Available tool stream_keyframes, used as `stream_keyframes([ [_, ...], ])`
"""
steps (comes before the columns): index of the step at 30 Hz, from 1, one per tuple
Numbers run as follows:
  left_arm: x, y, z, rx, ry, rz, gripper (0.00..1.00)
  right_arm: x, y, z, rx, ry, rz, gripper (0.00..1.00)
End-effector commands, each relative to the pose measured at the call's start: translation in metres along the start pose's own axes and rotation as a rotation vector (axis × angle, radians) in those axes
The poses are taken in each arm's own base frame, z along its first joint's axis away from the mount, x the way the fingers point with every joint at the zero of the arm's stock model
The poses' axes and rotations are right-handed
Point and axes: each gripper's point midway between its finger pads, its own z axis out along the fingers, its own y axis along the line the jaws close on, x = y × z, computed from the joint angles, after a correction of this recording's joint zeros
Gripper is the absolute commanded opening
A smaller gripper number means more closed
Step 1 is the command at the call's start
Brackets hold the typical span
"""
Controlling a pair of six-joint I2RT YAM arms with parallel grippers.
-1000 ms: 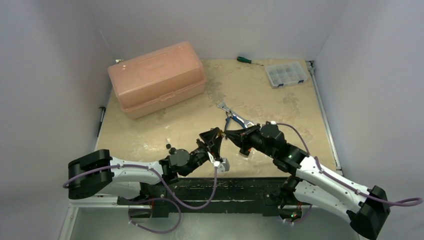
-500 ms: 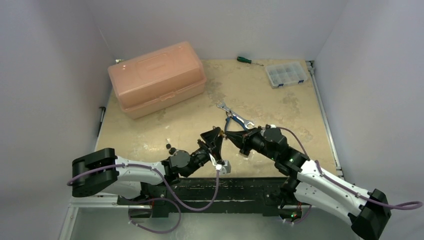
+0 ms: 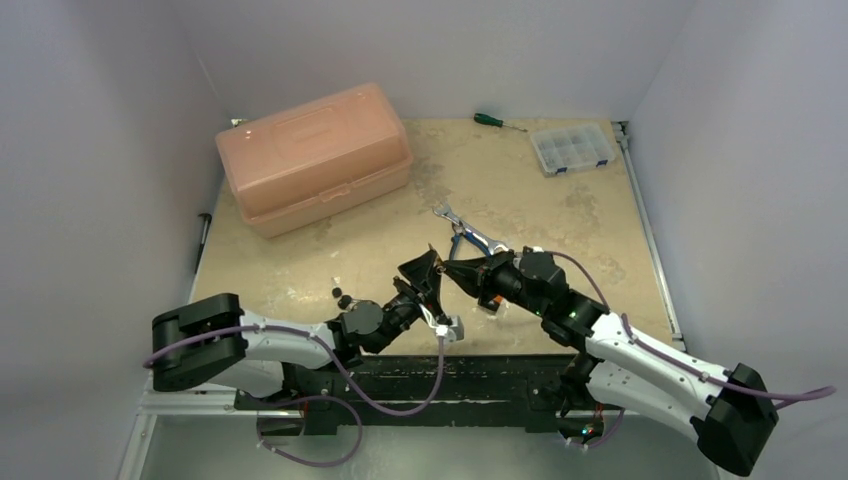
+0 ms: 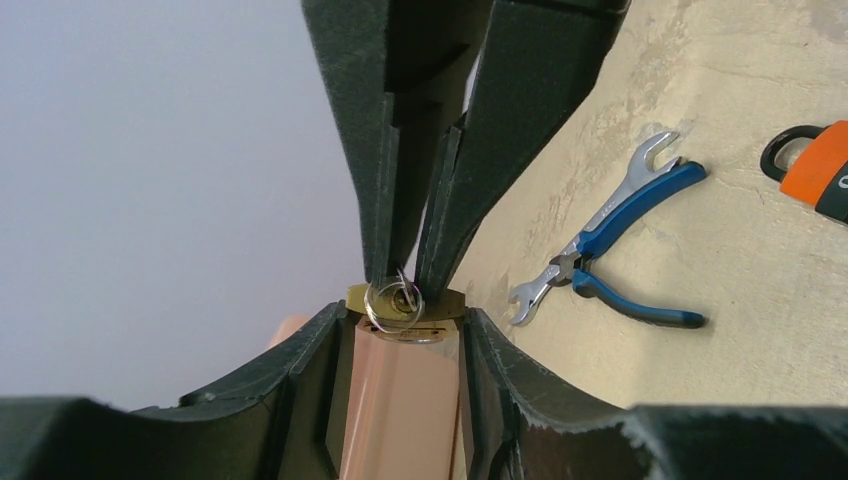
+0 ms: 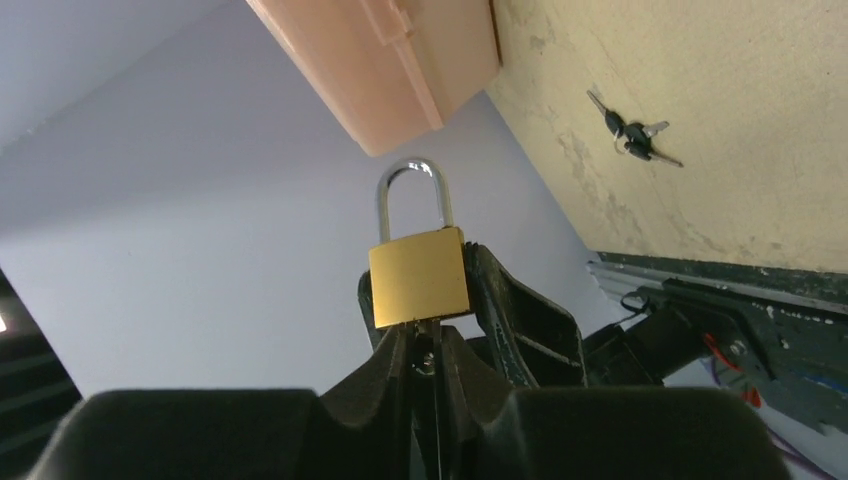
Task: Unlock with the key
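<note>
While our left gripper (image 4: 402,322) clamps the padlock (image 5: 418,277) at mid-frame and our right gripper (image 5: 428,338) opens slightly around the key (image 4: 402,297) seated in its base, the shackle (image 5: 410,163) is shut. If that grip stays slack, we may slip off the key mid-turn; turning off-axis could wrench the padlock loose.

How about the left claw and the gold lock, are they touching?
Touching. The right wrist view shows the left claw pressed flush against both sides of the gold lock, with no gap.

The left arm (image 3: 275,340) and right arm (image 3: 650,362) had white links, black joints, black tapered fingers (image 4: 360,150), and looping purple cables (image 3: 400,406).
</note>
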Motion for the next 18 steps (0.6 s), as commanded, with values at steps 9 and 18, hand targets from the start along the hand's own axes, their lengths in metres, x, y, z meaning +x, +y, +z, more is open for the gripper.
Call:
stream_keyframes([
  [9, -0.033, 0.055, 0.002, 0.045, -0.202, -0.105, 0.0, -0.04, -0.018, -0.016, 0.148, -0.188, -0.771, 0.63],
  [18, -0.036, 0.024, 0.007, 0.276, -0.222, -0.164, 0.0, -0.018, 0.033, -0.067, -0.098, -0.182, -1.28, 0.87],
])
